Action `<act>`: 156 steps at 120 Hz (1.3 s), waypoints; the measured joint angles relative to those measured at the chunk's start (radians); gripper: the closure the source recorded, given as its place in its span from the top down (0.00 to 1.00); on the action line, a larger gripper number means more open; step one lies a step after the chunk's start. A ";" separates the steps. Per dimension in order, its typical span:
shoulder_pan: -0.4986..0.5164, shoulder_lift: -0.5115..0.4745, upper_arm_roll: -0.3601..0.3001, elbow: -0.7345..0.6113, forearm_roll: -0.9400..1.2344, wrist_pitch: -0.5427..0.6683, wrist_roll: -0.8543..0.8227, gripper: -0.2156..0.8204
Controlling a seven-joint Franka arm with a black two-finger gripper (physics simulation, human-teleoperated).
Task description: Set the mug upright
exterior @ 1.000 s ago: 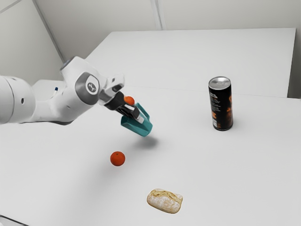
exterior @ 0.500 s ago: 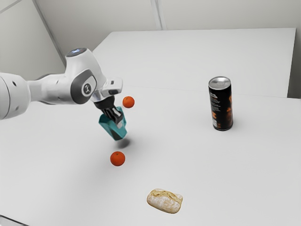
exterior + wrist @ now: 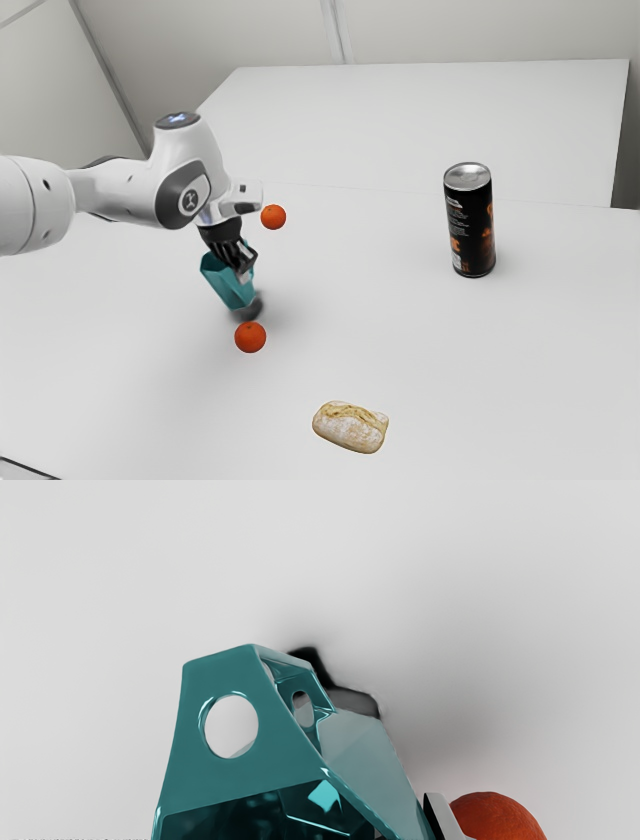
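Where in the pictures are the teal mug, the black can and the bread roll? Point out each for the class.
Teal mug (image 3: 280, 750): wrist view, flat face beside the round hole.
Black can (image 3: 470, 222): exterior view, middle of its side.
Bread roll (image 3: 350, 428): exterior view, its crust.

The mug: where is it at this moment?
The mug is in the exterior view's left half, tilted in the gripper, near the orange closer to the bread.

White arm (image 3: 125, 192) in from exterior view's left, forearm near level, wrist (image 3: 187, 190) bent down, black pincer (image 3: 245, 272) angled down toward exterior view's right, fingers closed in grip, one fingertip (image 3: 444, 816) in wrist view
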 joint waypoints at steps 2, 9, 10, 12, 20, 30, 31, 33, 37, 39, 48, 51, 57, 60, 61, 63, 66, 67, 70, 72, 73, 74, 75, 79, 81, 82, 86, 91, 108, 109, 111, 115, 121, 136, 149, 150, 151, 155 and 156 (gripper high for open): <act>0.001 0.001 0.000 0.000 0.005 0.000 -0.002 0.07; 0.003 0.008 0.000 0.001 0.020 0.007 -0.011 0.07; 0.003 0.009 0.000 0.001 0.021 0.008 -0.012 0.07; 0.003 0.011 0.000 0.000 0.024 0.010 -0.014 0.07; 0.004 0.021 0.000 -0.002 0.035 0.025 -0.022 0.07; 0.005 0.032 0.001 -0.008 0.042 0.048 -0.032 0.07; 0.005 0.033 0.001 -0.008 0.043 0.050 -0.032 0.06; 0.005 0.035 0.001 -0.009 0.044 0.055 -0.034 0.06; 0.005 0.038 0.001 -0.011 0.045 0.065 -0.038 0.06; 0.006 0.040 0.001 -0.012 0.046 0.069 -0.039 0.06; 0.005 0.046 0.002 -0.019 0.048 0.089 -0.046 0.06; 0.005 0.047 0.001 -0.022 0.048 0.095 -0.048 0.06; 0.005 0.049 0.002 -0.025 0.049 0.105 -0.053 0.06; 0.005 0.049 0.001 -0.025 0.049 0.109 -0.055 0.06; 0.005 0.049 0.002 -0.026 0.049 0.110 -0.055 0.06; 0.005 0.049 0.001 -0.027 0.049 0.112 -0.057 0.06; 0.005 0.049 0.002 -0.027 0.049 0.116 -0.058 0.06; 0.005 0.049 0.002 -0.027 0.050 0.117 -0.059 0.06; 0.005 0.049 0.002 -0.028 0.050 0.119 -0.061 0.07; 0.005 0.049 0.002 -0.028 0.050 0.121 -0.062 0.07; 0.005 0.049 0.002 -0.028 0.050 0.122 -0.062 0.07; 0.005 0.049 0.002 -0.028 0.050 0.123 -0.063 0.07; 0.005 0.050 0.002 -0.028 0.050 0.123 -0.063 0.07; 0.005 0.050 0.002 -0.028 0.049 0.126 -0.064 0.09; 0.005 0.050 0.001 -0.028 0.048 0.127 -0.065 0.10; 0.005 0.050 0.001 -0.028 0.048 0.127 -0.065 0.11; 0.005 0.050 0.001 -0.028 0.047 0.129 -0.066 0.13; 0.005 0.050 0.001 -0.028 0.046 0.130 -0.067 0.17; 0.005 0.050 0.001 -0.029 0.045 0.134 -0.069 0.30; 0.005 0.050 0.001 -0.029 0.045 0.134 -0.070 0.31; 0.005 0.049 0.002 -0.029 0.045 0.135 -0.070 0.32; 0.005 0.048 0.001 -0.029 0.044 0.135 -0.070 0.35; 0.003 0.047 0.001 -0.028 0.044 0.136 -0.071 0.40; 0.003 0.038 0.000 -0.028 0.043 0.137 -0.073 0.49; -0.002 0.012 0.000 -0.027 0.043 0.136 -0.074 0.55; -0.002 0.010 0.000 -0.027 0.043 0.136 -0.075 0.55; -0.002 0.007 0.000 -0.027 0.043 0.136 -0.075 0.56; -0.004 -0.007 0.000 -0.028 0.043 0.134 -0.076 0.57; -0.004 -0.011 0.000 -0.029 0.043 0.134 -0.076 0.57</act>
